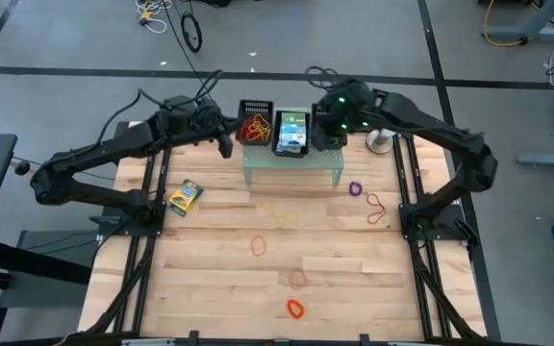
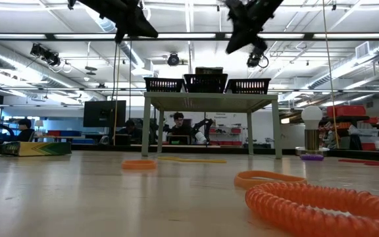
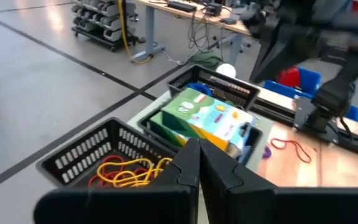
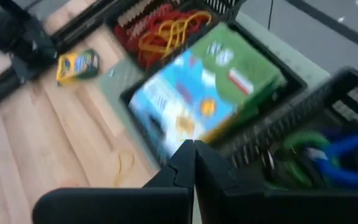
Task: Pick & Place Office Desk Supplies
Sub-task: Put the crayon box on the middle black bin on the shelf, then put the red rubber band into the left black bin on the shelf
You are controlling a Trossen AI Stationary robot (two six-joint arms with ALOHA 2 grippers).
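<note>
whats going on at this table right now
Both arms hover over three black baskets on a pale green stand, holding nothing. The left gripper and right gripper are shut. One basket holds red and yellow rubber bands, the middle one a printed box. A yellow box and several loose bands lie on the table.

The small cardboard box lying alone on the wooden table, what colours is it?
The small cardboard box is yellow and green, clearest in the high view.

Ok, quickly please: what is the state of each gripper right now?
Left gripper: closed, holding nothing, above the basket of rubber bands.
Right gripper: closed, holding nothing, above the middle and right baskets.
</note>
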